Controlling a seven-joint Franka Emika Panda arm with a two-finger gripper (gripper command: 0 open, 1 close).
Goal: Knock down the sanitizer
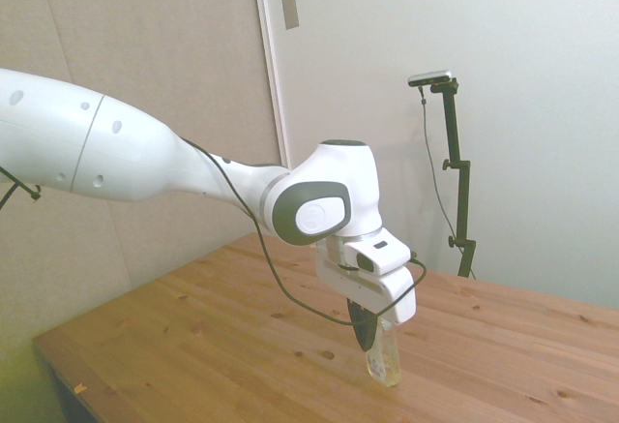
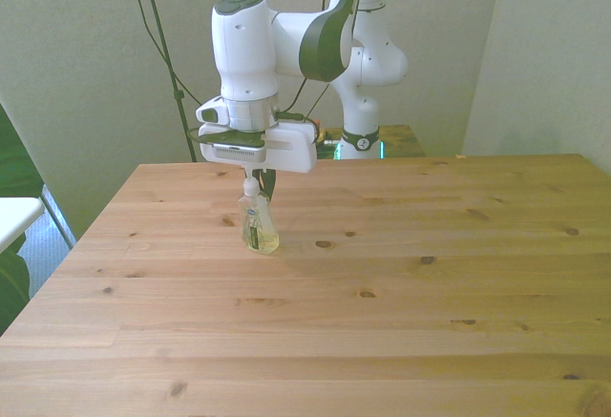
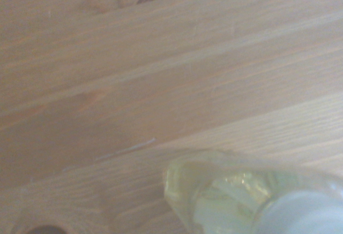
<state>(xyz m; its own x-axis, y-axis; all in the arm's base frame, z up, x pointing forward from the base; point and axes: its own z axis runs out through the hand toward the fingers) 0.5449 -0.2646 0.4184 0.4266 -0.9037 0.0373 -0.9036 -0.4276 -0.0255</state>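
Note:
The sanitizer [image 1: 385, 358] [image 2: 259, 227] is a small clear bottle of pale yellow liquid with a white pump head. It stands on the wooden table [image 2: 401, 322], toward the front view's left. My gripper [image 1: 366, 338] [image 2: 268, 186] hangs right over it, fingers shut into one dark wedge with nothing held. The fingertips are level with the bottle's upper body, just behind it in the front view. Whether they touch the bottle I cannot tell. In the wrist view the bottle's shoulder [image 3: 225, 191] shows blurred from above.
Bare wood planks with dark knots [image 2: 325, 243] surround the bottle. The table's edge on the front view's left [image 2: 67, 255] is a short way from the bottle. A white surface [image 2: 14, 217] stands beyond that edge.

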